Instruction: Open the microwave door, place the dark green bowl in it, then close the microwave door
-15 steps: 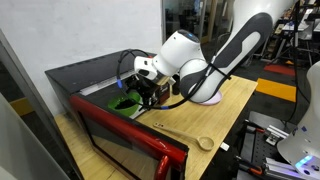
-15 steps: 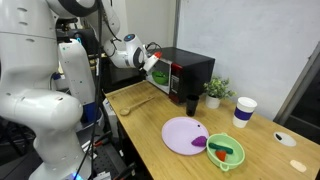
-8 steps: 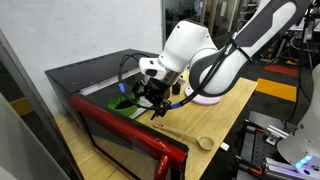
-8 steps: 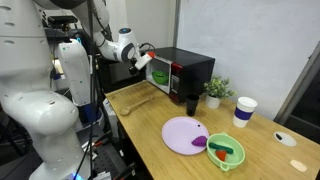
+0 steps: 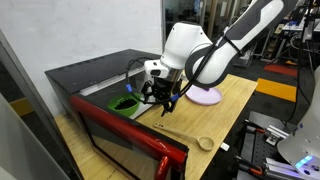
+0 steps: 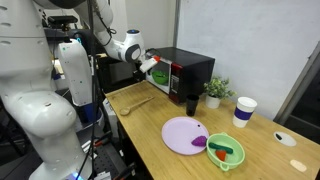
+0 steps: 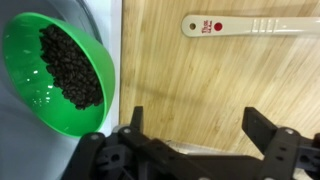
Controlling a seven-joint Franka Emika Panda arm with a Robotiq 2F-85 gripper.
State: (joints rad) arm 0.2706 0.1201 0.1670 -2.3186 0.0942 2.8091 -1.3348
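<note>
As the green bowl sits inside the microwave, the released, empty claw is best brought behind the open microwave door for pushing.

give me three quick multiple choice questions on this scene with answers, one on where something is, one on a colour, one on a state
1. Where is the green bowl with dark contents?
A on the floor
B inside the microwave
C on top of it

2. What colour is the microwave door frame?
A red
B white
C blue

3. How is the gripper set?
A shut tight
B clamped on the bowl
C open and empty

Answers:
1 B, an exterior view shows the bowl in the cavity.
2 A, the frame round the dark glass is red.
3 C, its fingers stand apart over bare table.
</note>
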